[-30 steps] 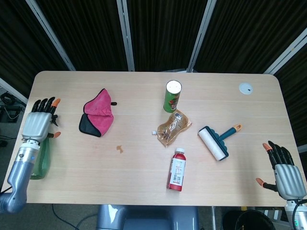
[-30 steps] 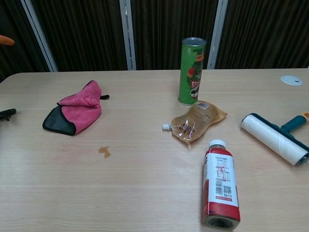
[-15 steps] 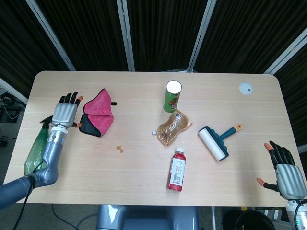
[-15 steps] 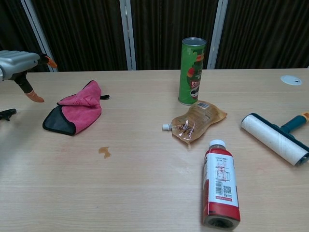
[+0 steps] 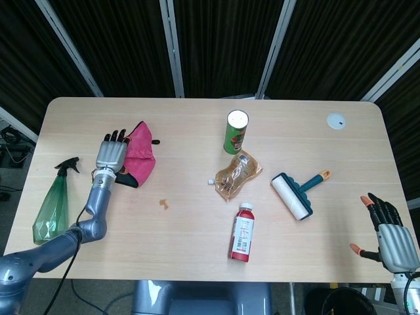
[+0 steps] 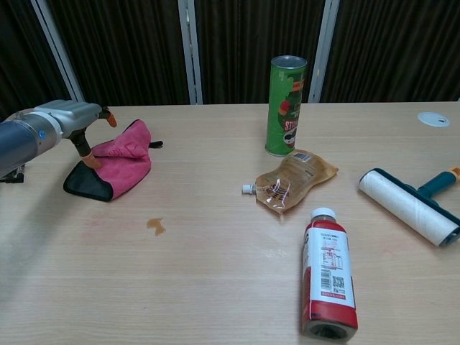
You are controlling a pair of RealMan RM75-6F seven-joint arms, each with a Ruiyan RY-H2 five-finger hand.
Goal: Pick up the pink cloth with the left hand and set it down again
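The pink cloth [image 5: 141,154] [image 6: 121,162], crumpled with a black edge, lies on the left part of the table. My left hand [image 5: 111,156] [image 6: 72,118] hovers over the cloth's left side with its fingers spread and nothing in it; the thumb tip hangs just above the cloth's black edge. My right hand [image 5: 390,239] hovers open over the table's near right corner, seen only in the head view.
A green spray bottle [image 5: 54,203] lies at the left edge. A green can [image 5: 236,131], a brown pouch [image 5: 237,174], a red bottle [image 5: 243,231] and a lint roller [image 5: 296,193] occupy the middle and right. A small stain [image 5: 164,205] marks the wood.
My left hand has swept right from the table's left edge to over the pink cloth. The spray bottle is now uncovered. The right hand has not moved.
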